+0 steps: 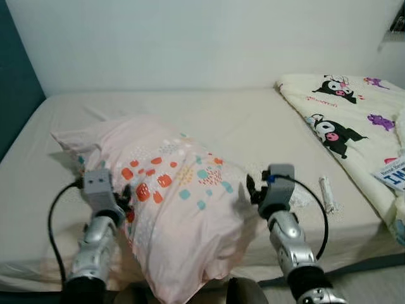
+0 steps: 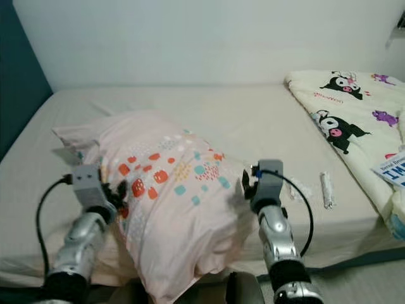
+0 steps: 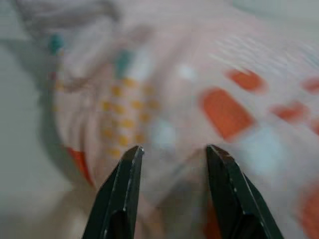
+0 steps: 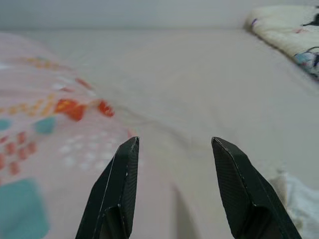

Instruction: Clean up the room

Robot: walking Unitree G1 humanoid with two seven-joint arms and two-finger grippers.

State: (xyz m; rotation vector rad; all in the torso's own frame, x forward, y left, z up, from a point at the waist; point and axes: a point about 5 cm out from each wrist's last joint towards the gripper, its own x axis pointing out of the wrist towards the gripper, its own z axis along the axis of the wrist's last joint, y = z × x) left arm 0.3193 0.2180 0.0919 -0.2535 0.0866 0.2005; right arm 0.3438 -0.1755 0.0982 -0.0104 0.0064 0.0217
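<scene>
A pale pink pillow [image 1: 171,202] printed with orange, teal and yellow marks is lying across the near part of the bed [image 1: 209,120], its near end hanging out over the mattress edge and its far end pointing toward the bed's left side. The left gripper [image 1: 125,201] is pressing in at the pillow's left flank; in the left wrist view its jaws are standing apart with the blurred patterned fabric bulging between the fingers [image 3: 122,184], though whether they are pinching any cloth cannot be told. The right gripper [image 1: 252,190] is sitting just beside the pillow's right flank, and in the right wrist view its jaws are spread wide with nothing between them, the pillow's edge lying under one finger [image 4: 119,184] and bare sheet under the other.

To the right of that gripper, a small white roll-like item [image 1: 326,194] is lying on the sheet near the mattress edge. Beyond it, a cream blanket [image 1: 354,120] with black cartoon figures is covering the right side of the bed, and a white card with blue lettering [image 1: 392,172] is resting on it. A plain white wall [image 1: 202,38] is running behind the bed.
</scene>
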